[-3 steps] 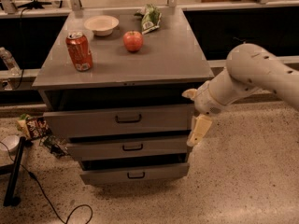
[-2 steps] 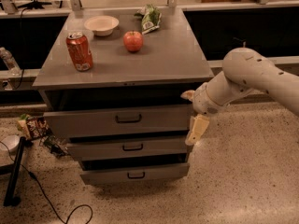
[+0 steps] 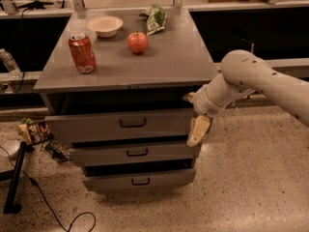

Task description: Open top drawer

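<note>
The top drawer (image 3: pixel 96 125) is the widest grey drawer under the cabinet top, with a small dark bar handle (image 3: pixel 133 123). It stands pulled out a little, with a dark gap above its front panel. My gripper (image 3: pixel 197 133) hangs pointing down at the right end of that front panel, right of the handle and close to the drawer's corner. The white arm (image 3: pixel 251 79) reaches in from the right.
The middle drawer (image 3: pixel 135 152) and bottom drawer (image 3: pixel 140 180) sit below, each slightly out. On the cabinet top (image 3: pixel 183 57) stand a red can (image 3: pixel 82 53), a white bowl (image 3: pixel 105 25), an apple (image 3: pixel 138 42) and a green bag (image 3: pixel 156 17). Cables and a snack packet (image 3: pixel 33 131) lie on the floor at left.
My gripper and arm have shifted slightly left, toward the right end of the top drawer. The drawers look unchanged.
</note>
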Available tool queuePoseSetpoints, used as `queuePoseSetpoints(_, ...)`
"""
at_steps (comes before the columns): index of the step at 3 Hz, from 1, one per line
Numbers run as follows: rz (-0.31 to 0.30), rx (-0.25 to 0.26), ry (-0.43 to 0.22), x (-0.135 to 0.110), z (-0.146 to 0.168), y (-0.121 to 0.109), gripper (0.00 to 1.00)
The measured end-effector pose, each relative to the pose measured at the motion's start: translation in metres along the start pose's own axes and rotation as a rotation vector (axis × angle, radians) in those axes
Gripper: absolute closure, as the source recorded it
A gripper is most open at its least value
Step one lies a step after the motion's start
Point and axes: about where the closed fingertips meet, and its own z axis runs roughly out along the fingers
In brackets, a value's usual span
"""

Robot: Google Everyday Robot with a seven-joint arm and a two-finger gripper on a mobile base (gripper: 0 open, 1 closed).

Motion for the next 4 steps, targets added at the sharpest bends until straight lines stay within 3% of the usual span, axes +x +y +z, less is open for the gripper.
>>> queuePoseSetpoints(1,0.000,-0.021,0.004,0.002,0.010,0.002,0.16)
queuePoseSetpoints(2,0.032,-0.067,0.010,0.017,0.011,0.030,0.46)
queuePoseSetpoints(4,0.045,-0.071,0.016,0.023,0.005,0.039,0.99)
